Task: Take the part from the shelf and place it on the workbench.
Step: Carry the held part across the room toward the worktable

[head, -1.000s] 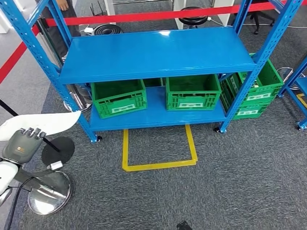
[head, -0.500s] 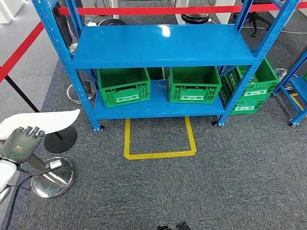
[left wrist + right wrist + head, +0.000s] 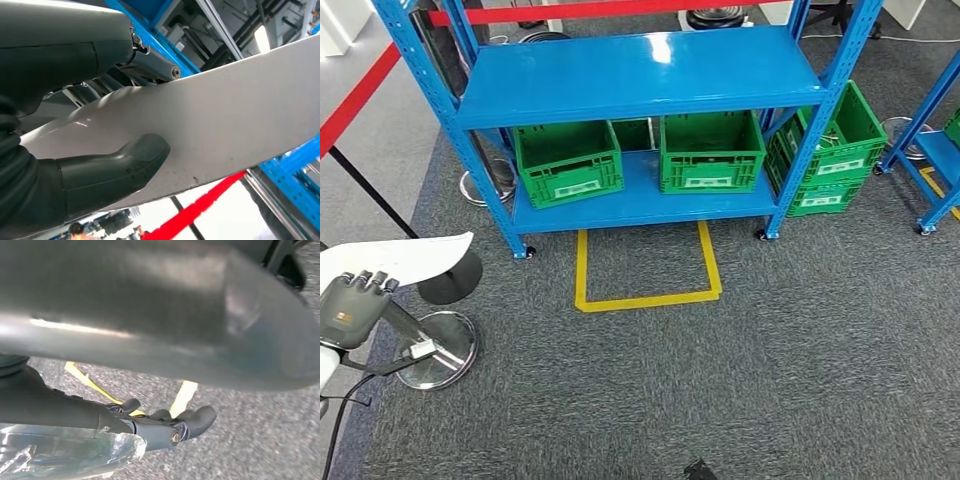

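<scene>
White and long, the part (image 3: pixel 395 259) sits at the left edge of the head view, gripped by the left hand (image 3: pixel 354 305), whose dark fingers (image 3: pixel 367 282) curl over its near edge. In the left wrist view the same part (image 3: pixel 226 125) runs across as a broad pale curved panel, with the thick grey thumb (image 3: pixel 113 167) pressed flat against its surface and the rest of the hand wrapped around from the other side. So the part is off the shelf and in the left hand, held above the grey carpet (image 3: pixel 773 380).

Ahead stands the blue shelf (image 3: pixel 637 75). On its lower level sit two green crates (image 3: pixel 569 160) side by side, and more green crates (image 3: pixel 833 150) are stacked on the floor just beside its right post. A square outline of yellow tape (image 3: pixel 648 298) lies on the carpet just in front of the shelf. A red barrier tape (image 3: pixel 354 110) runs at the left, and a round metal stand base (image 3: pixel 437 350) rests on the floor below the held part.

The right hand (image 3: pixel 166 425) shows in the right wrist view, dark fingers (image 3: pixel 196 417) stretched out over carpet and yellow tape; whether it holds anything I cannot tell
</scene>
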You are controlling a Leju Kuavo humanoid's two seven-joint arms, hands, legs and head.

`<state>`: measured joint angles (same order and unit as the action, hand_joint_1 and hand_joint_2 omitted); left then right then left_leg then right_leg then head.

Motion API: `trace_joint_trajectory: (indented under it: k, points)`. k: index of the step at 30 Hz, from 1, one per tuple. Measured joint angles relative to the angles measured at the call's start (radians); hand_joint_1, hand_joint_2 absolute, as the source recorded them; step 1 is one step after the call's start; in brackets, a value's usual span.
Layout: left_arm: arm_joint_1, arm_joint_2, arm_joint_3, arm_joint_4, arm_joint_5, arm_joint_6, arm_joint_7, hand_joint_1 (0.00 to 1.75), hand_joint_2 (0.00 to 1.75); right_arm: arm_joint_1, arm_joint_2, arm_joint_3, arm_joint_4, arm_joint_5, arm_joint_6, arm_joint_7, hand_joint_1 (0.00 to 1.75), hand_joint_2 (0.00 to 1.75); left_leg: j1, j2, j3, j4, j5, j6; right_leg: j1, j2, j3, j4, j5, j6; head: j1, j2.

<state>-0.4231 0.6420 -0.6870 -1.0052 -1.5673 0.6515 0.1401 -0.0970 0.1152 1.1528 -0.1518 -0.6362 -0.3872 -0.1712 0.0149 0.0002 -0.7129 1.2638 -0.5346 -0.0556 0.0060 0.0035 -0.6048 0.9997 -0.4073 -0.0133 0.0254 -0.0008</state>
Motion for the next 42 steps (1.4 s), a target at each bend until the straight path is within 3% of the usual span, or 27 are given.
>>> trace_joint_trajectory:
  k: [1,3,5,6,8,9,11,13,14,15,16,18,20,21,23,24,26,28,29,30,31,32,34,36,39,40,42]
  points:
    - [0.004,0.002,0.004,0.000,0.000,0.002,-0.001,1.75,1.75,0.000,0.001,0.002,0.000,0.001,0.000,0.001,0.00,0.00,0.000,0.000,0.025,-0.012,0.025,0.001,0.000,0.000,-0.014,0.001,0.011,0.001,0.000,0.000]
    - [0.004,0.005,0.011,0.000,0.000,0.005,-0.006,1.75,1.75,-0.002,0.002,0.003,0.000,0.003,0.000,0.003,0.00,0.00,-0.001,0.000,0.119,-0.123,0.065,0.005,0.001,0.000,-0.038,0.003,0.031,0.007,0.000,0.000]
    - [0.000,0.006,0.019,0.000,0.000,0.008,-0.009,1.75,1.75,-0.004,0.004,0.006,0.000,0.004,0.000,0.003,0.00,0.00,-0.004,-0.001,0.208,-0.254,0.057,0.015,0.004,0.000,-0.054,0.005,0.050,0.016,0.001,0.000]
    - [-0.001,0.006,0.022,0.000,0.000,0.009,-0.010,1.75,1.75,-0.005,0.005,0.007,0.000,0.005,0.000,0.003,0.00,0.00,-0.006,-0.001,0.227,-0.288,0.050,0.021,0.005,0.000,-0.059,0.003,0.061,0.021,0.001,0.000]
    - [0.000,0.006,0.025,0.000,0.000,0.010,-0.010,1.75,1.75,-0.004,0.005,0.010,0.000,0.006,0.000,0.004,0.00,0.00,-0.008,0.000,0.217,-0.301,0.061,0.036,0.004,0.001,-0.068,-0.002,0.079,0.032,0.001,0.000]
    - [-0.001,0.005,0.025,0.001,0.000,0.011,-0.010,1.75,1.75,-0.003,0.005,0.011,0.000,0.006,0.000,0.004,0.00,0.00,-0.006,0.001,0.209,-0.302,0.070,0.043,0.003,0.002,-0.076,0.004,0.069,0.039,0.002,0.000]
    - [-0.003,0.002,0.024,0.001,0.000,0.013,-0.010,1.75,1.75,-0.002,0.005,0.011,0.000,0.006,0.000,0.006,0.00,0.00,-0.002,0.004,0.189,-0.304,0.091,0.057,0.002,0.003,-0.104,0.078,-0.007,0.051,0.006,0.000]
    - [-0.004,0.000,0.024,0.003,0.000,0.014,-0.010,1.75,1.75,-0.004,0.005,0.011,0.000,0.006,0.000,0.006,0.00,0.00,-0.002,0.004,0.164,-0.303,0.112,0.062,-0.001,0.002,-0.136,0.217,-0.102,0.059,0.010,0.000]
    - [-0.004,-0.002,0.024,0.005,0.000,0.014,-0.010,1.75,1.75,-0.004,0.005,0.011,0.000,0.006,0.000,0.006,0.00,0.00,-0.002,0.005,0.150,-0.302,0.123,0.062,-0.001,0.002,-0.143,0.274,-0.123,0.061,0.010,0.000]
    - [-0.005,-0.003,0.024,0.006,0.000,0.014,-0.010,1.75,1.75,-0.005,0.005,0.011,0.000,0.006,0.000,0.006,0.00,0.00,-0.002,0.004,0.136,-0.301,0.134,0.061,-0.002,0.002,-0.137,0.300,-0.121,0.062,0.010,0.000]
    - [-0.005,-0.004,0.024,0.008,0.000,0.014,-0.011,1.75,1.75,-0.005,0.005,0.011,0.000,0.006,0.000,0.006,0.00,0.00,-0.001,0.004,0.122,-0.299,0.144,0.059,-0.002,0.002,-0.112,0.290,-0.100,0.063,0.010,0.000]
    - [-0.005,-0.005,0.024,0.009,0.000,0.014,-0.011,1.75,1.75,-0.007,0.005,0.011,0.000,0.006,0.000,0.006,0.00,0.00,-0.001,0.003,0.096,-0.296,0.163,0.051,-0.004,0.003,-0.019,0.175,-0.063,0.063,0.010,0.000]
    - [-0.007,-0.003,0.026,0.011,0.000,0.016,-0.012,1.75,1.75,-0.010,0.006,0.011,0.000,0.006,-0.001,0.005,0.00,0.00,-0.002,0.003,0.079,-0.295,0.182,0.040,-0.004,0.006,0.068,0.043,-0.073,0.054,0.009,0.000]
    - [-0.010,-0.003,0.027,0.012,0.000,0.018,-0.013,1.75,1.75,-0.011,0.007,0.011,-0.001,0.006,-0.001,0.005,0.00,0.00,-0.002,0.002,0.075,-0.296,0.190,0.034,-0.002,0.008,0.086,0.009,-0.084,0.048,0.009,0.000]
    - [-0.014,-0.004,0.028,0.015,0.000,0.022,-0.019,1.75,1.75,-0.010,0.008,0.011,-0.001,0.006,-0.001,0.005,0.00,0.00,0.000,0.002,0.070,-0.302,0.204,0.024,0.000,0.009,0.081,0.002,-0.077,0.030,0.009,0.000]
    - [-0.015,-0.004,0.028,0.017,0.000,0.023,-0.022,1.75,1.75,-0.009,0.008,0.011,-0.001,0.006,0.000,0.005,0.00,0.00,0.001,0.001,0.065,-0.298,0.198,0.018,-0.001,0.009,0.076,0.001,-0.071,0.022,0.009,0.000]
    - [-0.016,-0.005,0.028,0.021,0.000,0.023,-0.025,1.75,1.75,-0.008,0.008,0.011,-0.001,0.006,0.000,0.005,0.00,0.00,0.003,0.001,0.036,-0.237,0.139,0.009,-0.004,0.008,0.062,-0.001,-0.053,0.005,0.007,0.000]
    - [-0.018,-0.009,0.028,0.026,0.000,0.023,-0.028,1.75,1.75,-0.007,0.008,0.011,-0.001,0.006,0.000,0.005,0.00,0.00,0.003,0.001,-0.013,-0.100,0.053,0.005,-0.003,0.007,0.044,-0.001,-0.037,-0.001,0.007,0.000]
    - [-0.018,-0.012,0.028,0.029,0.000,0.023,-0.029,1.75,1.75,-0.006,0.008,0.011,0.000,0.006,0.000,0.005,0.00,0.00,0.003,0.001,-0.031,-0.039,0.028,0.004,-0.002,0.007,0.035,-0.001,-0.030,-0.001,0.007,0.000]
    - [-0.018,-0.014,0.028,0.032,0.000,0.023,-0.032,1.75,1.75,-0.005,0.008,0.011,0.000,0.005,0.000,0.005,0.00,0.00,0.002,0.001,-0.035,-0.006,0.022,0.004,-0.001,0.007,0.026,0.000,-0.023,-0.001,0.007,0.000]
    - [-0.017,-0.016,0.029,0.034,0.000,0.023,-0.035,1.75,1.75,-0.005,0.008,0.012,0.000,0.005,0.000,0.005,0.00,0.00,0.002,0.001,-0.020,-0.010,0.032,0.006,-0.001,0.007,0.018,0.000,-0.017,0.000,0.007,0.000]
    - [-0.018,-0.017,0.030,0.035,0.000,0.023,-0.038,1.75,1.75,-0.005,0.008,0.012,0.000,0.005,0.000,0.005,0.00,0.00,0.002,0.001,0.016,-0.052,0.053,0.009,0.000,0.007,0.011,0.000,-0.011,0.001,0.007,0.000]
    - [-0.021,-0.017,0.035,0.036,0.000,0.023,-0.043,1.75,1.75,-0.005,0.008,0.013,0.000,0.007,-0.003,0.004,0.00,0.00,0.000,0.001,0.116,-0.192,0.089,0.016,0.001,0.008,0.002,0.002,-0.002,0.006,0.007,0.000]
    - [-0.025,-0.017,0.039,0.036,0.000,0.024,-0.046,1.75,1.75,-0.006,0.009,0.018,0.000,0.016,-0.016,0.004,0.00,0.00,-0.004,0.000,0.173,-0.282,0.096,0.022,0.005,0.006,-0.006,0.005,0.007,0.015,0.008,0.000]
    - [-0.026,-0.016,0.041,0.037,0.000,0.025,-0.049,1.75,1.75,-0.005,0.009,0.031,0.000,0.034,-0.048,0.015,0.00,0.00,-0.004,-0.006,0.170,-0.299,0.100,0.037,0.004,0.001,-0.017,0.009,0.011,0.033,0.008,0.000]
    - [-0.026,-0.016,0.041,0.038,0.000,0.026,-0.049,1.75,1.75,-0.005,0.009,0.036,0.000,0.037,-0.058,0.019,0.00,0.00,-0.002,-0.008,0.168,-0.301,0.104,0.044,0.004,0.001,-0.026,0.026,-0.003,0.039,0.010,0.000]
    - [-0.026,-0.018,0.039,0.042,0.000,0.028,-0.046,1.75,1.75,-0.006,0.009,0.042,0.000,0.040,-0.076,0.025,0.00,0.00,0.001,-0.015,0.161,-0.303,0.114,0.054,0.002,0.001,-0.068,0.124,-0.067,0.051,0.013,0.000]
